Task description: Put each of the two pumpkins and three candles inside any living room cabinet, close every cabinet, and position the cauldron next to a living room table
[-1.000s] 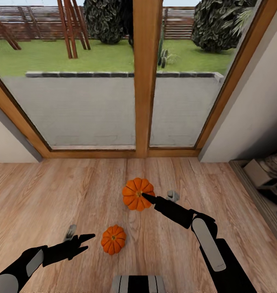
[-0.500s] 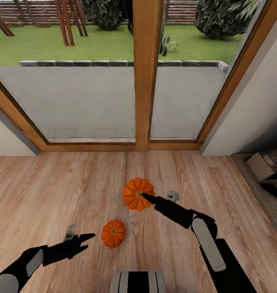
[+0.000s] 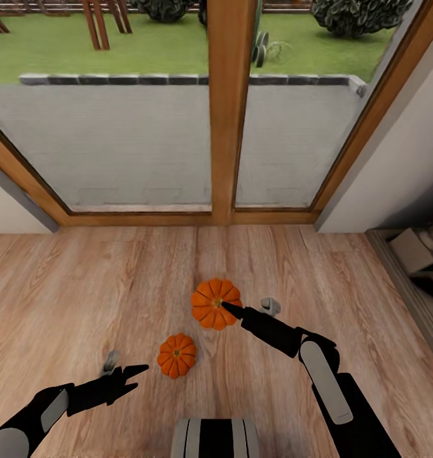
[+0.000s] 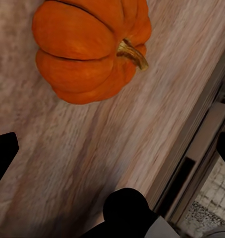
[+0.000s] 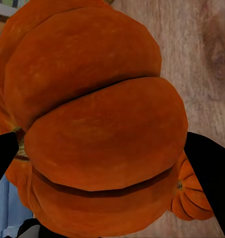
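While the right hand grips one pumpkin between its fingers, the left hand hangs wide beside the floor pumpkin, where a careless close could knock it rolling away.

Large pumpkin between black jaws

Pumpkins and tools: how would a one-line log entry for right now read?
right tool: around larger-looking pumpkin | left tool: open, beside other pumpkin | other pumpkin: on wood floor
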{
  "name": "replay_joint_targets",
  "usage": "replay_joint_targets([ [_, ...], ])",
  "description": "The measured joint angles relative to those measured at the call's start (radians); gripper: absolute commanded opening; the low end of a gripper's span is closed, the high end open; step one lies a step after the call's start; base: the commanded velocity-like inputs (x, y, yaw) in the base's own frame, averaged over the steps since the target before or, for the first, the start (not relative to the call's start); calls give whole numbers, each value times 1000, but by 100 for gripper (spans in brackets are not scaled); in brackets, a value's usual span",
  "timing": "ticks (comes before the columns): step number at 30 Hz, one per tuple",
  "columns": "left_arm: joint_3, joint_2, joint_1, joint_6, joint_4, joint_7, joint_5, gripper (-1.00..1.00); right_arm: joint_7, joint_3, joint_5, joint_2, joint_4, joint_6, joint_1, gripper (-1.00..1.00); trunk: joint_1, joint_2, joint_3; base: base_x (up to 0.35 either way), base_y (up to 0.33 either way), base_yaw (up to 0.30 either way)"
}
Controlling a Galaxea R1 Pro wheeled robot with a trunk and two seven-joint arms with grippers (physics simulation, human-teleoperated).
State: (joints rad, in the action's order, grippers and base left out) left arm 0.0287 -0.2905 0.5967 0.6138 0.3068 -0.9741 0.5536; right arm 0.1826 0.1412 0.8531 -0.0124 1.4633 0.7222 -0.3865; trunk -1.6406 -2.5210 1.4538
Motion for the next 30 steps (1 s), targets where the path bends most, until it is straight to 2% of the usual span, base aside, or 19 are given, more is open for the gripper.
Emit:
replay_joint_targets([
  [30,-2,-8,0,-2,2,-6,5,100,-1,0,0,0,-5,0,0,-100,-13,-7,116,0,0,0],
])
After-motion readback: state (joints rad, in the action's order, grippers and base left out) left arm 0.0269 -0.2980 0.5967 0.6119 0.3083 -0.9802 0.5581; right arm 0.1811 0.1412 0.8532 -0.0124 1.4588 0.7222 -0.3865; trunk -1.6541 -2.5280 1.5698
